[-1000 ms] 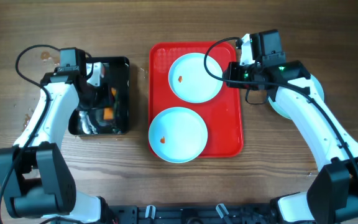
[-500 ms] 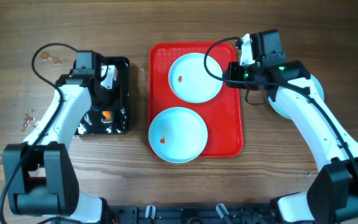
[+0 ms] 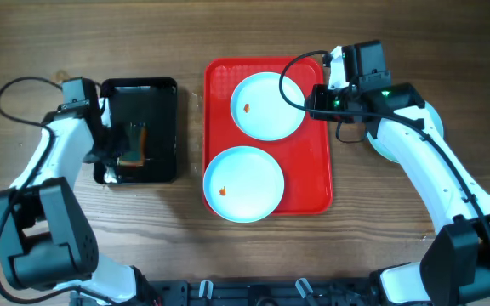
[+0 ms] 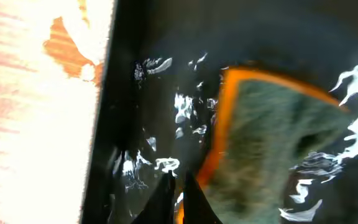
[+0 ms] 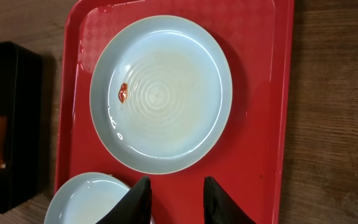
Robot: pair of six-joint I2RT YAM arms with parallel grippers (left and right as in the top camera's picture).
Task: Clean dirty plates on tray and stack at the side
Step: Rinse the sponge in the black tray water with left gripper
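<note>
- Left pincer (image 4: 178,198) hangs low over the near end of the black tray (image 3: 162,93), which sits on the worktop (image 3: 143,34) just left of the red tray (image 3: 317,170).
- Its wrist view is pretty blurry. The two fingers look close together with a sliver of orange between them, but I honestly can't tell if it's clenched on anything or not.
- A sponge (image 4: 272,143) (green face, orange edge) lies in the wet black tray, right up against the right-hand finger.
- None of the plates are anywhere near this pincer, they're all off to its right.
- The red tray holds two plates: the far plate (image 3: 266,104) and the near plate (image 3: 243,183). They sit just beside each other, and the near one hangs a bit over the tray's front rim.
- Both have a small orange-red smear, left of centre on each.
- Right pincer (image 5: 176,183) is released, with a clear gap between the fingers. It hovers by the tray's far right corner.
- In its wrist view the far plate sits just ahead of the fingertips, and the near plate peeks in at the lower left.
- A third plate (image 3: 381,151) sits on the worktop right of the tray, mostly hidden under the right arm.
</note>
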